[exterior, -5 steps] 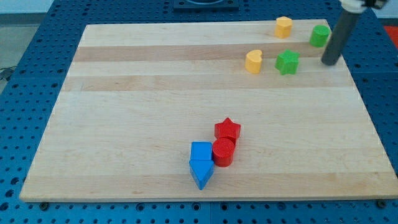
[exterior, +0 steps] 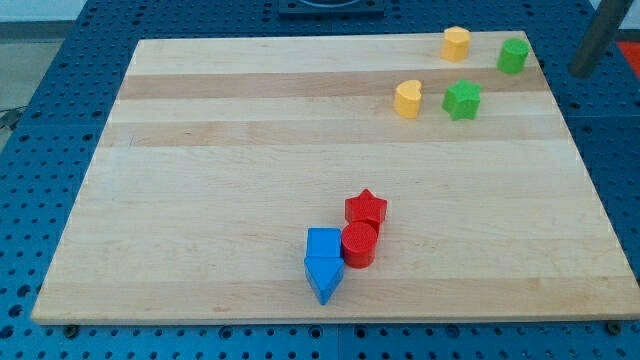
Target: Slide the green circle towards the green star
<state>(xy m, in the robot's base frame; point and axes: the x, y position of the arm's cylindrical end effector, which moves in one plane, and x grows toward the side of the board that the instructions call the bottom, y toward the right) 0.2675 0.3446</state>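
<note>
The green circle (exterior: 514, 55) sits at the board's top right corner. The green star (exterior: 462, 99) lies below and to the left of it, apart from it. My tip (exterior: 582, 70) is off the board's right edge, to the right of the green circle and a little lower, not touching any block.
A yellow block (exterior: 456, 43) stands at the top edge, left of the green circle. A yellow heart (exterior: 407, 98) lies left of the green star. A red star (exterior: 366, 209), a red cylinder (exterior: 359, 244) and two blue blocks (exterior: 323, 262) cluster at the lower middle.
My tip has moved right and up, from just beside the green circle on the board to beyond the board's right edge. No block has moved.
</note>
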